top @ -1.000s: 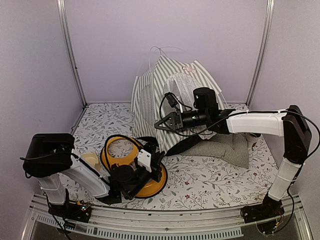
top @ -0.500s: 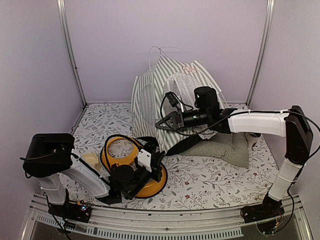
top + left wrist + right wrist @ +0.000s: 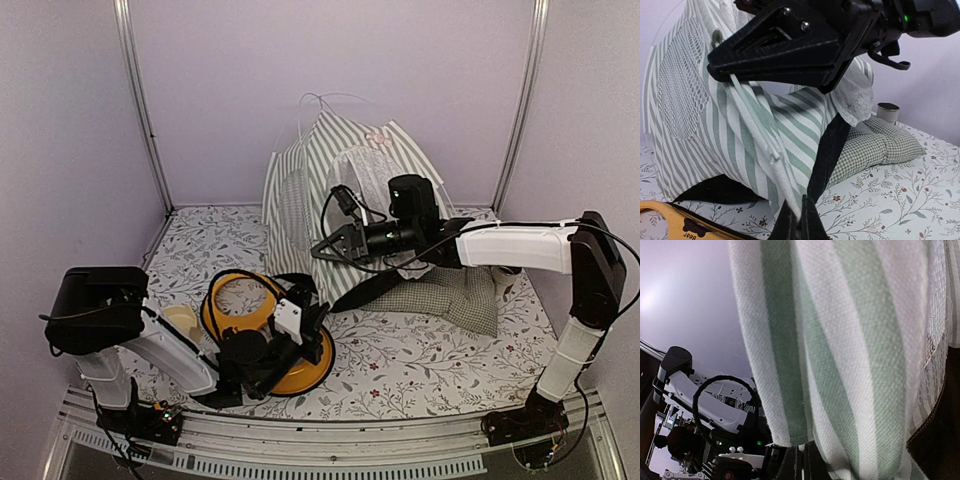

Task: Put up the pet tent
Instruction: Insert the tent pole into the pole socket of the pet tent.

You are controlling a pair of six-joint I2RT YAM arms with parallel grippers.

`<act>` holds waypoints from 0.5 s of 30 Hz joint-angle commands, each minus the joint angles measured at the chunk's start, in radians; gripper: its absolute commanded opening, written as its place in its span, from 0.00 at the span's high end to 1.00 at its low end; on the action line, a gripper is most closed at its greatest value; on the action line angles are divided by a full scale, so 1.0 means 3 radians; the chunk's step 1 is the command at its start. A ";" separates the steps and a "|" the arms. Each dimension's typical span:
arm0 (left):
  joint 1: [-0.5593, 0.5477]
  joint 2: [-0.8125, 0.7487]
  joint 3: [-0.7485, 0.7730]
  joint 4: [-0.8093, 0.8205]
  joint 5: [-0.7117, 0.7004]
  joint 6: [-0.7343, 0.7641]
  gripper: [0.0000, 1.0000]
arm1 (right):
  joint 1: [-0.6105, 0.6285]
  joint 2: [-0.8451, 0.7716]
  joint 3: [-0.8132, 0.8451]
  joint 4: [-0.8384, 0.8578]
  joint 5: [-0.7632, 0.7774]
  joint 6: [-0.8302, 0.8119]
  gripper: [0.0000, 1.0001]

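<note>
- Pet tent (image 3: 345,175), frame centre: judged light, limp fabric on springy poles (image 3: 757,125); best held at pole-sleeve hems.
- Left gripper (image 3: 800,222) and right gripper (image 3: 314,252) each pinch its striped hem.

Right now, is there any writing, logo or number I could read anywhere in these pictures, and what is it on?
"bear": black print on the orange rim at the bottom left of the left wrist view, with a small black mark beside it, too small to make out.
Nothing else can be read: the pet tent and the checked cushion show no print.
</note>
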 commanded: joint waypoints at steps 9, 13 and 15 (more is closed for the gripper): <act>-0.0347 0.0115 -0.0191 -0.0655 0.0576 -0.0021 1.00 | -0.0164 -0.0136 0.0072 0.0832 0.0678 0.0073 1.00; -0.0347 0.0115 -0.0198 -0.0646 0.0566 -0.0021 1.00 | -0.0135 -0.0126 0.0064 0.0835 0.0691 0.0072 1.00; -0.0346 0.0115 -0.0200 -0.0644 0.0554 -0.0025 1.00 | -0.0116 -0.0126 0.0051 0.0836 0.0689 0.0067 1.00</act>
